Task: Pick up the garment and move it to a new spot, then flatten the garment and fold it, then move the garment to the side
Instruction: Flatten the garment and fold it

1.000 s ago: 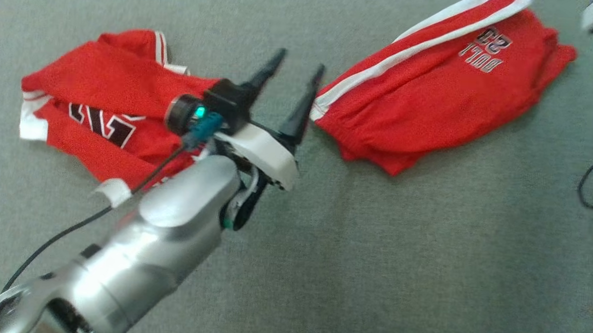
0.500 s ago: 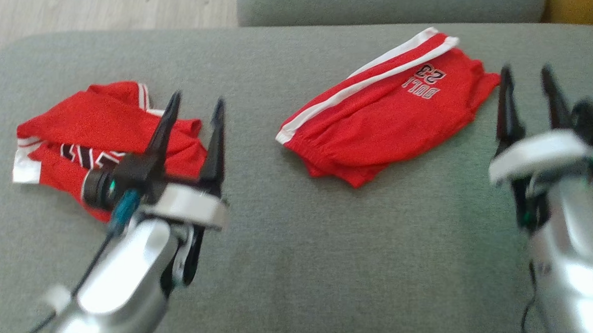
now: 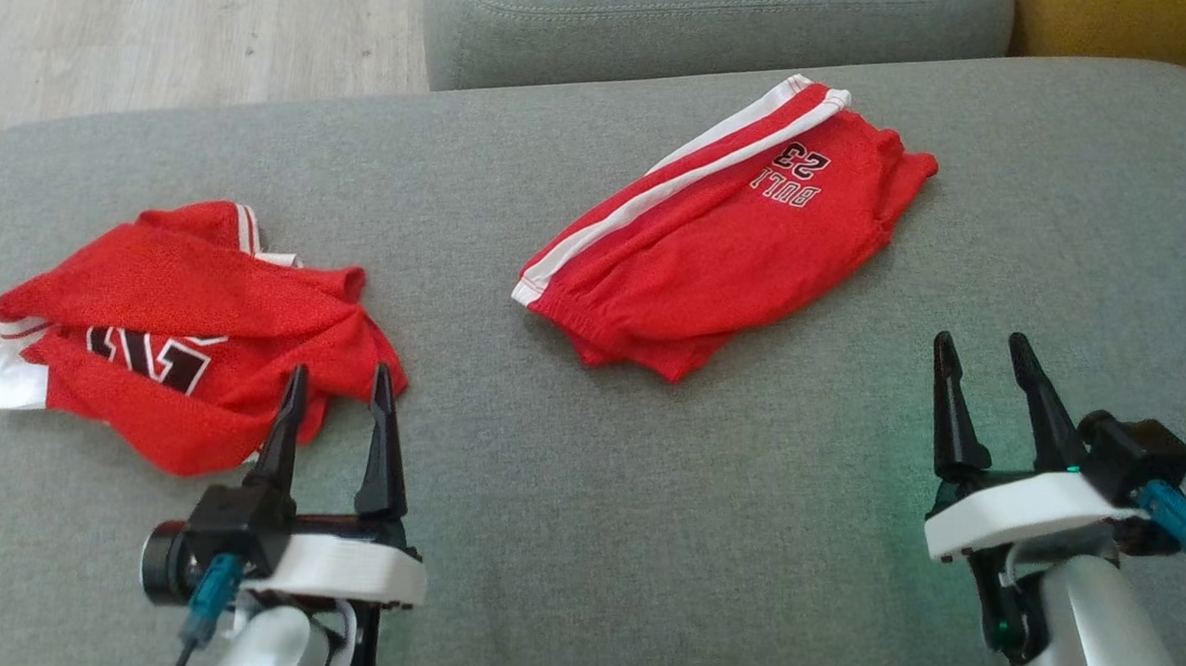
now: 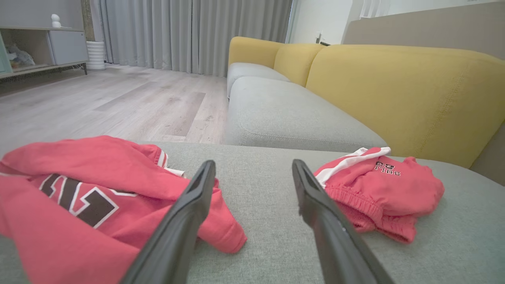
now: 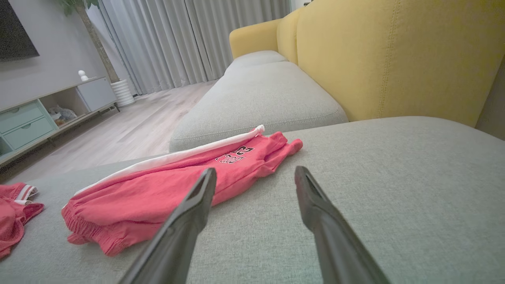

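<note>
Grey fabric covers the wide sofa seat (image 3: 704, 538) that everything lies on, with a second grey seat cushion (image 3: 716, 28) at its far edge, a yellow backrest (image 4: 394, 90) along the right and pale wood floor (image 3: 166, 34) beyond the far left corner. Red shorts (image 3: 717, 248) with a white side stripe and dark lettering lie folded over on the far middle of the seat, slanting from near left to far right. A red jersey (image 3: 172, 355) with white trim and black numerals lies crumpled on the left, well apart from the shorts. The left gripper (image 3: 340, 374) is at the jersey's near right edge, its fingers spread apart and holding nothing; whether the tips touch the cloth cannot be told. The right gripper (image 3: 983, 340) is at the near right over bare seat, fingers likewise apart and empty, clear of the shorts.
</note>
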You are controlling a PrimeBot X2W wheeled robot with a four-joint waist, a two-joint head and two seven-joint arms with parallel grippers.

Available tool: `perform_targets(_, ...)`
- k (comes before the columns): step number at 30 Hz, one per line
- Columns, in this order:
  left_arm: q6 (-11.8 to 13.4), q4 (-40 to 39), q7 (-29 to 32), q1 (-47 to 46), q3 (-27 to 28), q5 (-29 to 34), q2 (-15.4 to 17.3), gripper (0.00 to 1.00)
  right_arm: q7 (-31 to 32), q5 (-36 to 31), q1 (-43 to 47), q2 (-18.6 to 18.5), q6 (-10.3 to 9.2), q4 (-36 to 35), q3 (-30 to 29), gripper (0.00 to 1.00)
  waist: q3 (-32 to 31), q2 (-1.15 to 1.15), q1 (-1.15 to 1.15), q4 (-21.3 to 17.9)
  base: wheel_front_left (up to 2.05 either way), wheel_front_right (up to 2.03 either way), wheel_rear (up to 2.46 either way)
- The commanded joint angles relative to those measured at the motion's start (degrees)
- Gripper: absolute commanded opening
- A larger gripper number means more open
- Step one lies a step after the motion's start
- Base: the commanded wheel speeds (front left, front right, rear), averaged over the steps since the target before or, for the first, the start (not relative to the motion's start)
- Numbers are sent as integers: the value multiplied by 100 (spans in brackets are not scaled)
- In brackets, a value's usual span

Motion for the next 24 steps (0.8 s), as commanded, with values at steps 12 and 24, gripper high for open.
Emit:
perform_targets(12, -515, -15, -46, -633, 509, 710, -265, 100, 732, -509, -745, -32, -30, -885, -428, 100, 584, 0, 1, 314, 0, 0, 0)
perform_targets(24, -858, 85, -46, -1171, 503, 1052, -564, 100, 2647, -561, -3086, -776, -30, 737, -1027, 100, 1499, 0, 1, 838, 0, 0, 0)
